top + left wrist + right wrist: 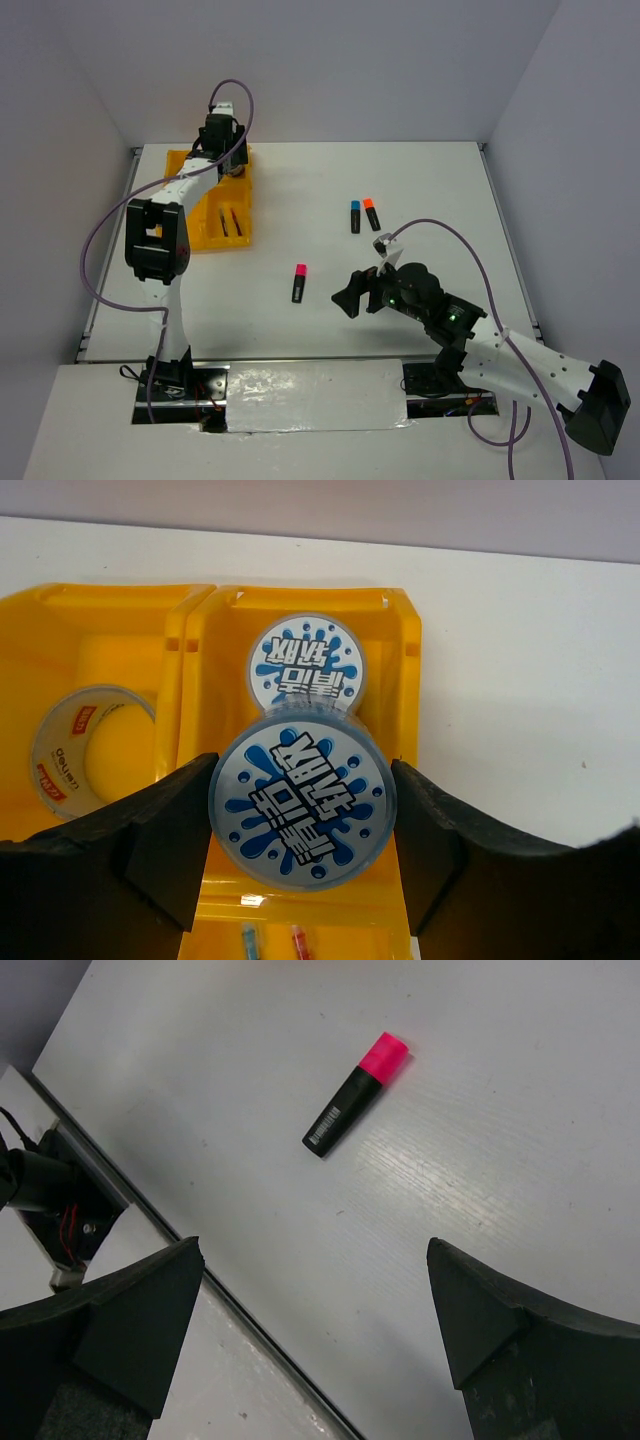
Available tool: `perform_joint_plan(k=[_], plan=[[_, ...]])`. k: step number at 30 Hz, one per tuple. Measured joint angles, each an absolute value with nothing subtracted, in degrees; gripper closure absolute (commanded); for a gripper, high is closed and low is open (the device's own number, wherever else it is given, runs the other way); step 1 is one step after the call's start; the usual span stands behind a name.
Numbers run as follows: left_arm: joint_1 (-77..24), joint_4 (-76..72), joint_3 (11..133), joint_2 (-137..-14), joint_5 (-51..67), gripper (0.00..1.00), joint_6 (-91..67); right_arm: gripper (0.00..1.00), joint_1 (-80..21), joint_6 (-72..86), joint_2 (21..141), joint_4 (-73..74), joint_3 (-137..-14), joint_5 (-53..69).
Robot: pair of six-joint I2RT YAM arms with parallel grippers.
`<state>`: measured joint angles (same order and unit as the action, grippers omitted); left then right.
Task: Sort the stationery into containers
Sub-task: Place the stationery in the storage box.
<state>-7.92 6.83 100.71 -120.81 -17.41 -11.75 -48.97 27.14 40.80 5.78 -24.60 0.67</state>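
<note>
My left gripper (222, 145) hangs over the far end of the yellow tray (200, 232) and is shut on a blue-white tape roll (302, 805), its fingers (165, 845) touching both sides. A second blue-white roll (307, 667) lies in the compartment below it. A silver-grey tape ring (90, 745) lies in the neighbouring compartment. The teal pen (248, 942) and red pen (298, 942) lie in a nearer compartment. My right gripper (355, 295) is open and empty above the table, right of the pink-capped highlighter (299, 283), which also shows in the right wrist view (356, 1094).
The blue-capped highlighter (355, 216) and orange-capped highlighter (371, 213) lie side by side on the white table mid-right. The table's front edge with cables (60, 1210) runs below the right gripper. Grey walls enclose the table.
</note>
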Motion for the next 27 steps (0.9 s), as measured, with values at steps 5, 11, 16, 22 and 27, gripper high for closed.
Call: perform_joint_plan(k=[5,11,16,22,27], plan=[[-7.35,6.0,100.77,-121.38,-15.94,0.6,-10.98,0.0,-48.97,27.09,40.99,5.76,-24.6,0.67],[-7.31,5.5,100.33,-121.3,-15.73,0.95,-10.76,0.0,-48.97,27.09,43.09,5.67,-24.6,0.89],[-7.29,3.84,97.43,-119.68,-15.29,0.98,-10.98,0.0,-48.97,27.09,43.16,5.56,-24.6,0.91],[-7.25,4.19,95.46,-118.13,-15.4,0.97,-11.11,0.0,-48.97,27.14,43.11,5.54,-24.6,0.99],[-7.22,4.01,94.89,-117.97,-15.51,0.95,-11.18,0.0,-48.97,27.14,42.89,5.54,-24.6,1.15]])
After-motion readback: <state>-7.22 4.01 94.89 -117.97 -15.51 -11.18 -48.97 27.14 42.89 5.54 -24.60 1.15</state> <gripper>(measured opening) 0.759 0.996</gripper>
